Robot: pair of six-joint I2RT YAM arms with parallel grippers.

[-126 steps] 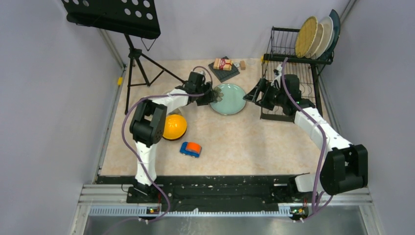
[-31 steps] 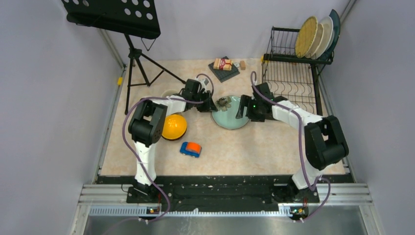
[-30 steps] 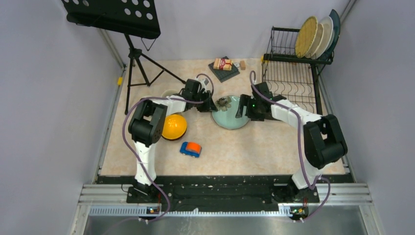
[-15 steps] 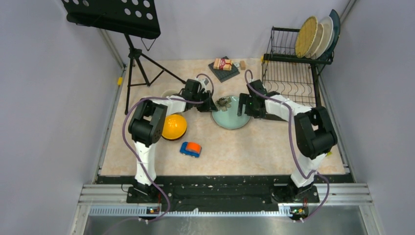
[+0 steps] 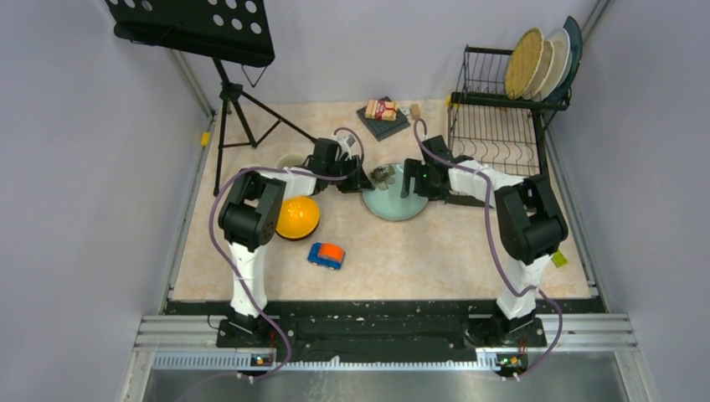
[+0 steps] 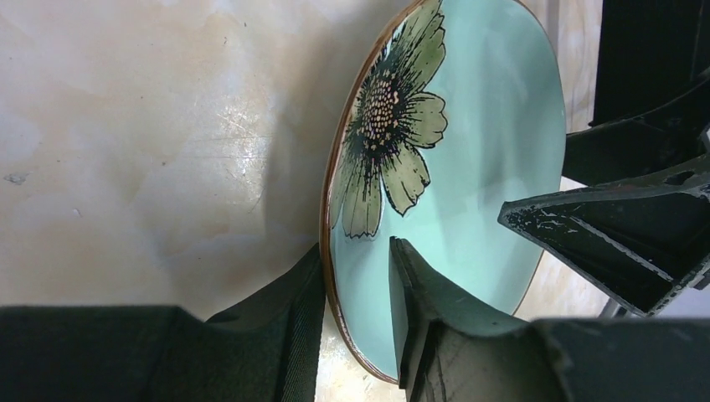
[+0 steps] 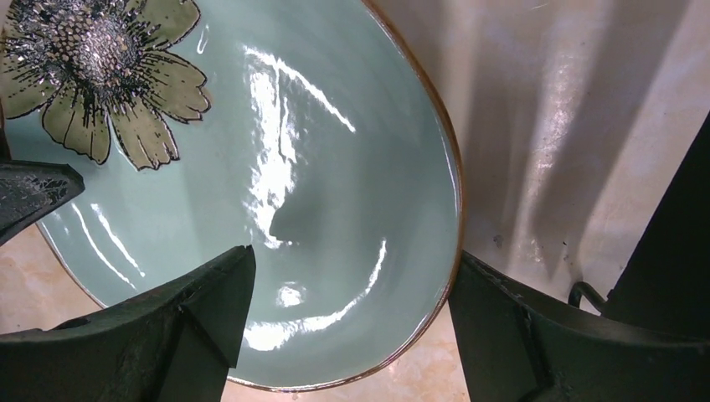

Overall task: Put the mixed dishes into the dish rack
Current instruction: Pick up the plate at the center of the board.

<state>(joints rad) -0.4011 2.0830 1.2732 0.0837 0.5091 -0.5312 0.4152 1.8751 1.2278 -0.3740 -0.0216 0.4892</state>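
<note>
The bench [image 5: 435, 251] carries the black wire dish rack [image 5: 494, 126] at its far right corner. Four plates stand on edge in the rack's raised tier: yellowish [image 5: 523, 63], cream [image 5: 554, 63], white and dark teal [image 5: 573, 42]. The mint-green flower plate [image 5: 392, 199] lies mid-bench, left of the rack and apart from it. The left end effector [image 5: 358, 179] straddles the plate's left rim, one finger under it and one on its face; whether it clamps I cannot tell. The right end effector [image 5: 412, 180] is spread wide at the plate's right side, one finger over the face and one outside the rim. The orange-yellow bowl [image 5: 298, 216] sits upright by the left arm, with the toy car [image 5: 326, 255] just nearer.
</note>
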